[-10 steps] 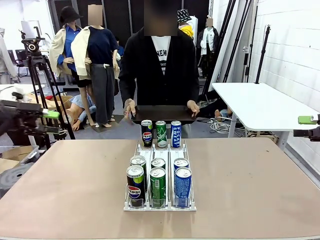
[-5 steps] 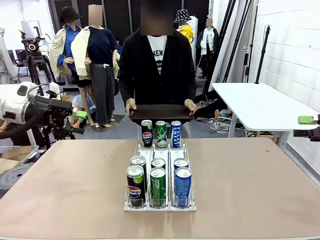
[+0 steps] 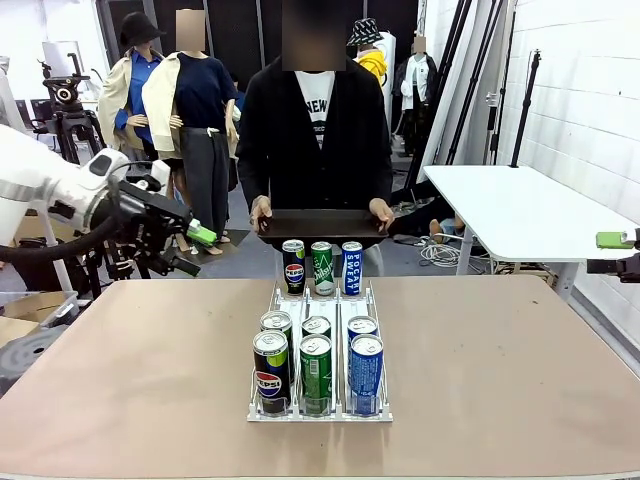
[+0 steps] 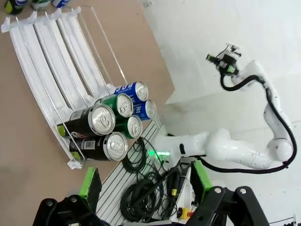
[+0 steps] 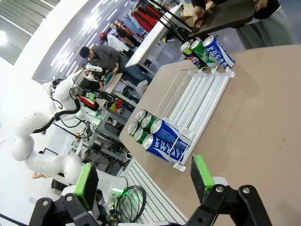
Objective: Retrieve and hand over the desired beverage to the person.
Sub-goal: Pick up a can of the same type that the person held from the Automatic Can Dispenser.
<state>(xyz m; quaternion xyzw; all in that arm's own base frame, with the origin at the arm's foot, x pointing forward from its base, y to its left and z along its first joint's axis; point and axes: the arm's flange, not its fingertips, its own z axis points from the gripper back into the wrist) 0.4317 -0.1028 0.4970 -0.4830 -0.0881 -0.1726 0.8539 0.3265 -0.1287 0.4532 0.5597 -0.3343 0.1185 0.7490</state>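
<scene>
A clear wire rack [image 3: 320, 410] in the middle of the brown table holds beverage cans in three lanes: two Pepsi [image 3: 270, 370], two green and two blue Pocari cans [image 3: 366, 372] at the near end, and three more [image 3: 321, 268] at the far end. The person [image 3: 318, 130] stands at the far side holding a black tray [image 3: 322, 225] in both hands. My left gripper [image 3: 195, 250] hangs open over the table's far left corner, well away from the rack; its wrist view has the near cans [image 4: 108, 134] ahead of the open gripper [image 4: 146, 181]. My right gripper [image 3: 606, 252] stays open off the table's right edge, and its wrist view [image 5: 145, 181] looks across at the Pocari cans [image 5: 167, 141].
A white side table [image 3: 520, 205] stands at the back right. Camera tripods [image 3: 65, 100] stand at the back left. Bare tabletop [image 3: 130, 370] lies on both sides of the rack. In the left wrist view, the right arm [image 4: 254, 155] shows far off.
My left arm has swung in from the left edge toward the table, its gripper now nearer the rack. The person raised the tray slightly. The right arm has not moved.
</scene>
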